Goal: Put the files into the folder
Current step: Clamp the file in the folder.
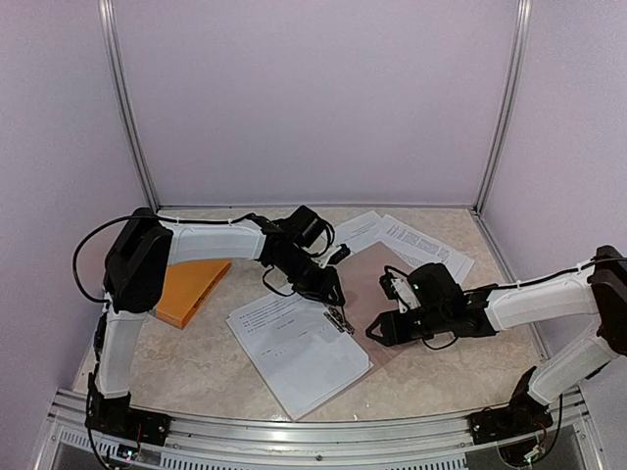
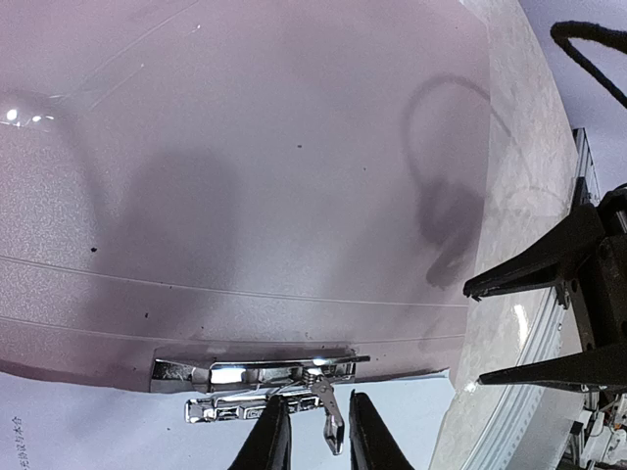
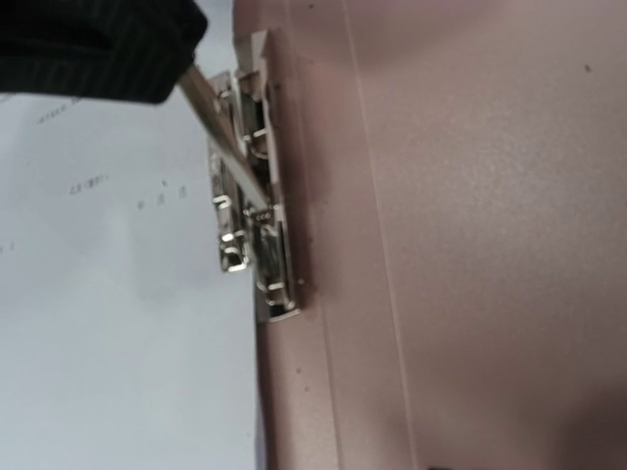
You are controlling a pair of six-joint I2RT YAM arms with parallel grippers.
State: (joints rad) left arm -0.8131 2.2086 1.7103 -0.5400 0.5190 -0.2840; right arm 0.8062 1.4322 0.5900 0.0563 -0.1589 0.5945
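The pink folder [image 1: 367, 284] lies open on the table with a stack of white files [image 1: 294, 348] on its left half. More files [image 1: 411, 240] lie loose behind it. A chrome clip [image 2: 255, 374] sits at the folder's spine, its lever [image 2: 333, 421] raised. My left gripper [image 2: 315, 441] straddles that lever, jaws narrow, with small gaps on both sides. In the right wrist view a black finger of the left gripper [image 3: 98, 39] meets the lever's end above the clip [image 3: 250, 215]. My right gripper [image 1: 380, 330] hovers open over the folder's right half [image 3: 460, 245], nothing between its fingers [image 2: 529, 279].
An orange wedge-shaped object [image 1: 191, 289] lies at the left under the left arm. Pale walls and metal posts [image 1: 132, 108] close in the back and sides. A metal rail [image 1: 323, 431] runs along the near table edge.
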